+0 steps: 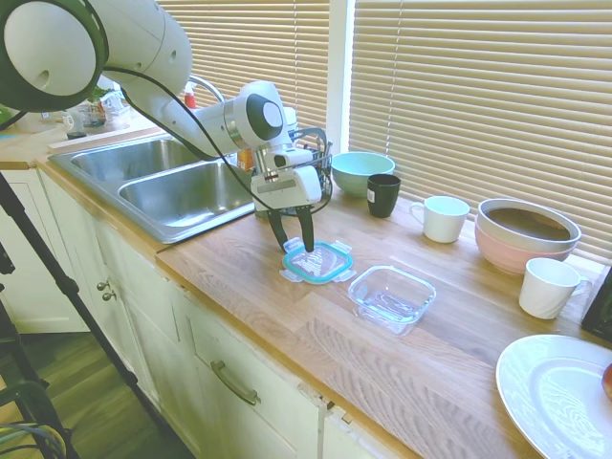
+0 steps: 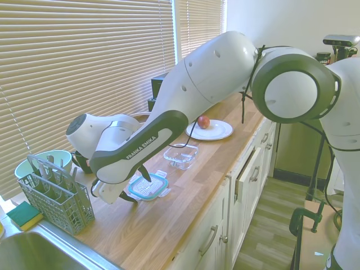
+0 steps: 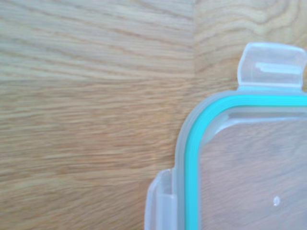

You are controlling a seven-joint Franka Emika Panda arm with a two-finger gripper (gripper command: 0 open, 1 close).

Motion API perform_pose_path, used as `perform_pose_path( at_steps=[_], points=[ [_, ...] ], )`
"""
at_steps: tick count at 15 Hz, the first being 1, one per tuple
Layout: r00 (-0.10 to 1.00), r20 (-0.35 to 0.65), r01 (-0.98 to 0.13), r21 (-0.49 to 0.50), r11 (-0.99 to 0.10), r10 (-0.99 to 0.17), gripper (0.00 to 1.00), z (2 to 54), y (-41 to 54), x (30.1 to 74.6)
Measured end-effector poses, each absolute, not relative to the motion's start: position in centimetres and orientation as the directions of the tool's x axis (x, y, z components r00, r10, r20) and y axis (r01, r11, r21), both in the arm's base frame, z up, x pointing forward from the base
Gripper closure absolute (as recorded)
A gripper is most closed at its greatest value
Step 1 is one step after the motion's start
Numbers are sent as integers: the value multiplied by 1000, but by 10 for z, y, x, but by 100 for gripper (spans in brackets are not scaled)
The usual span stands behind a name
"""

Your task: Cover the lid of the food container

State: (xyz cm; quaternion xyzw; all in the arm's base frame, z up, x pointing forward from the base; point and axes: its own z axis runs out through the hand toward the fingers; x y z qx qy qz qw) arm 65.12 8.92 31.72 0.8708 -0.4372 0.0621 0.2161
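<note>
The lid (image 1: 320, 263) lies flat on the wooden counter (image 1: 287, 316), clear with a teal rim seal and snap tabs. My gripper (image 1: 295, 245) stands open right above its sink-side edge, fingers pointing down, one finger over the lid and one beside it. The second exterior view shows the lid (image 2: 153, 185) with the gripper (image 2: 136, 185) low over its end. One corner of the lid (image 3: 192, 158) and a tab fill part of the wrist view. The food container (image 1: 392, 297), a clear glass dish, stands empty just to the lid's right, also seen as the container (image 2: 181, 156).
A steel sink (image 1: 182, 191) lies left of the gripper, with a wire utensil basket (image 2: 53, 194) and a sponge (image 2: 21, 214) beside it. Behind stand a teal bowl (image 1: 361, 170), black cup (image 1: 383, 194), white mugs (image 1: 442, 218) and pink bowl (image 1: 526, 234); a white plate (image 1: 555, 392) lies at the front right.
</note>
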Motion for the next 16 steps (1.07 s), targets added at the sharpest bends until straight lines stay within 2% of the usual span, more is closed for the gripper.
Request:
perform_pose_path(
  at_steps=[16],
  points=[
    [612, 292, -783, 348, -515, -735, 100, 309, 86, 649]
  ],
)
